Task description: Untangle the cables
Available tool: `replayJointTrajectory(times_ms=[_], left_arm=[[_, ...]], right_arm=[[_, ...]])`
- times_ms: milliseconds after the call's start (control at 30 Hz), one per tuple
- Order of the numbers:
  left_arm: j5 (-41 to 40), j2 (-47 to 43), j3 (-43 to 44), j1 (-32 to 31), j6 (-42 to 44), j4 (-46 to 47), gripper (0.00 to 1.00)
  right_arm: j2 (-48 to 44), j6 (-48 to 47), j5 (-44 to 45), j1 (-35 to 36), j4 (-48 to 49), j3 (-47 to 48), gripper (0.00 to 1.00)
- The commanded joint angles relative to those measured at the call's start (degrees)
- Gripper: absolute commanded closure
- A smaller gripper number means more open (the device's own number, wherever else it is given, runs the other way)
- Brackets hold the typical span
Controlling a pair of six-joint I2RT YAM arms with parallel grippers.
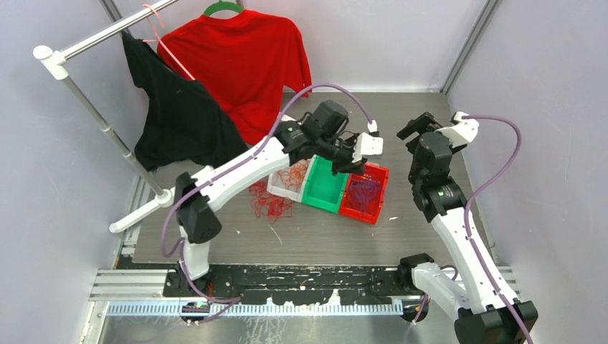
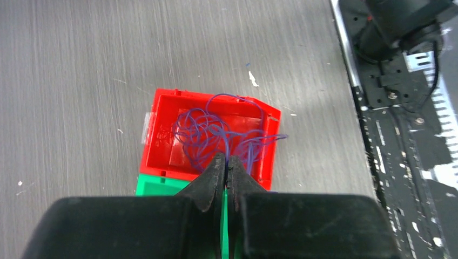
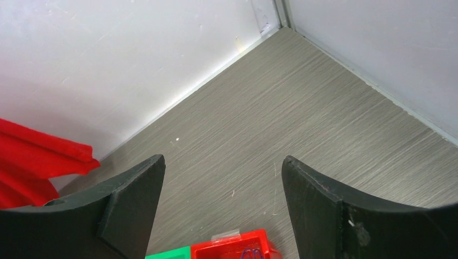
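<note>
While the sorting by colour looks well along, the view from above shows the left pincer (image 1: 350, 169) poised over the red bin (image 1: 361, 216), where the purple cables (image 1: 364, 190) lie. The green bin (image 1: 320, 197) touches that bin's side. Orange cables (image 1: 292, 175) sit in the white bin (image 1: 276, 188), and red cables (image 1: 270, 203) sprawl on the tabletop (image 1: 323, 233) just beside it. The right pincer (image 1: 410, 129) hangs well apart, toward the back wall.

From the left wrist, the fingers (image 2: 210, 178) are pressed together, and a purple strand appears to run into their tips. I judge the left pincer is pinching one end of the purple cables. Most loops lie inside the red bin, but a few droop over its rim. To do this step well, the pincer should come lower over the middle of the bin before letting go, so the springy loops settle inside rather than spill. A slow release should keep the fine strand from clinging to the fingers.

From the right wrist, the right pincer is spread wide and holds nothing, with a corner of the red bin low in the frame. It could press stray loops down if needed. No brand or writing can be read anywhere; the clear label pocket (image 3: 227, 236) on the red bin looks blank.
</note>
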Motion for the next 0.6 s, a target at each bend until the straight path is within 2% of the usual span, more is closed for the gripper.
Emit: replayJointTrajectory(times_ms=[0,367,567], left_arm=[[-0.9,3.7,3.6,-0.5,1.9,7.8,1.0],[-7.1,14.9,7.4,-0.7,0.1,12.4,1.0],[-16.9,20.6,9.1,-2.3,-1.6,15.0,1.0]], right_arm=[[-1.7,1.1,-0.1,-2.1,1.4,0.8,0.16],[-1.9,2.4,-0.6,-3.2,0.9,1.2,0.15],[-2.8,1.5,-0.1,-3.5,0.5,2.1,0.14]])
